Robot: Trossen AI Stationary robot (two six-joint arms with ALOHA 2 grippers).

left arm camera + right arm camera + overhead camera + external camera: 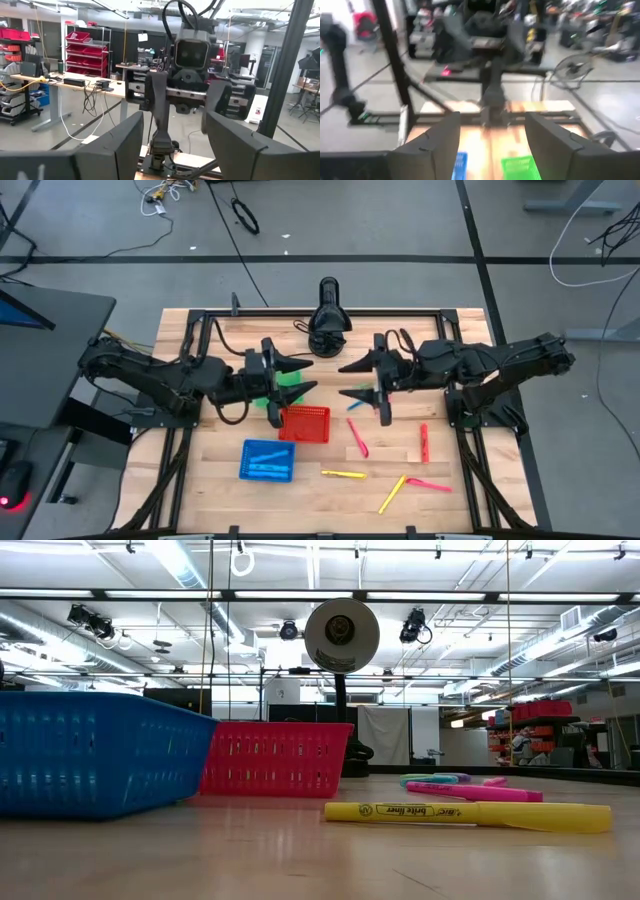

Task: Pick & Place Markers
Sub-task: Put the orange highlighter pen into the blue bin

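Several markers lie flat on the wooden table: a pink one [357, 437], a red one [424, 442], two yellow ones [343, 474] [392, 493], another pink one [428, 484] and a blue one [355, 406]. The near yellow marker [470, 813] and a pink one [475, 791] show in the low view. Blue markers lie in the blue basket [268, 460]. My left gripper [308, 377] is open and empty over the green basket [283, 397]. My right gripper [343, 379] is open and empty, facing the left one near the table's far middle.
The red basket [304, 423] stands just nearer than the two grippers, the blue basket to its near left. A black desk lamp sits at the far edge. Bare wood lies at the near left and far right.
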